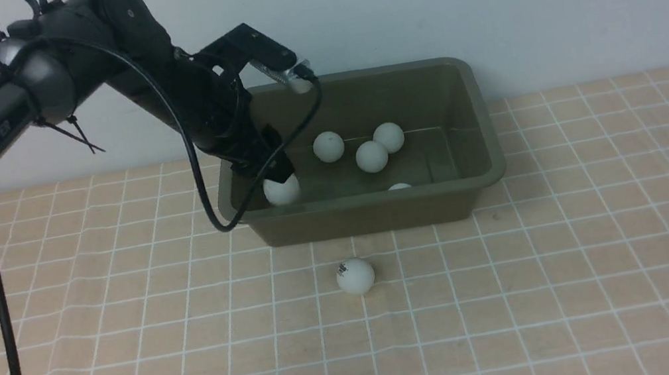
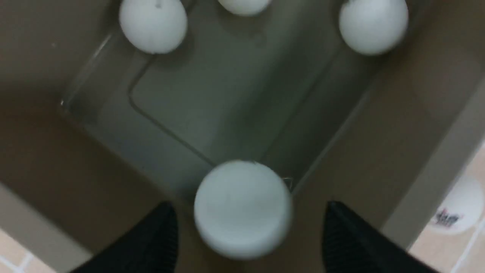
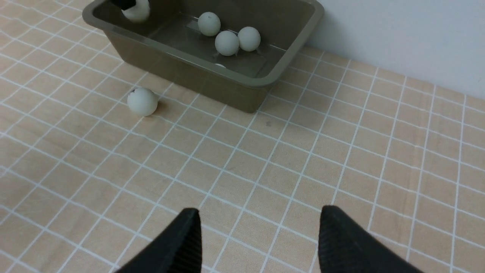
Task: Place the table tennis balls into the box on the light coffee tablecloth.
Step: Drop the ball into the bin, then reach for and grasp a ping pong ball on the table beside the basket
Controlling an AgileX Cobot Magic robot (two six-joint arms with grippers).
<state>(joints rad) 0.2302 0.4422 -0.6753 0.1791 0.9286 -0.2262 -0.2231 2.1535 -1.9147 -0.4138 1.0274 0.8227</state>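
Finds left gripper [image 2: 250,206] at the box [image 1: 379,214] near-left corner, jaws apart, clear either side of a blurred table tennis ball [image 1: 282,190], apparently placed for a drop inside. Counts four more matte white balls [image 1: 372,156] within smooth, sloping olive plastic walls. Notes one printed ball [image 1: 355,276] outstanding on the gridded tablecloth [image 1: 525,291], just near of the box. Records right gripper [image 3: 257,223] spread, empty.

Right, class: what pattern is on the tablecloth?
The tablecloth is light peach-tan with a grid of thin white lines, clearest in the right wrist view.
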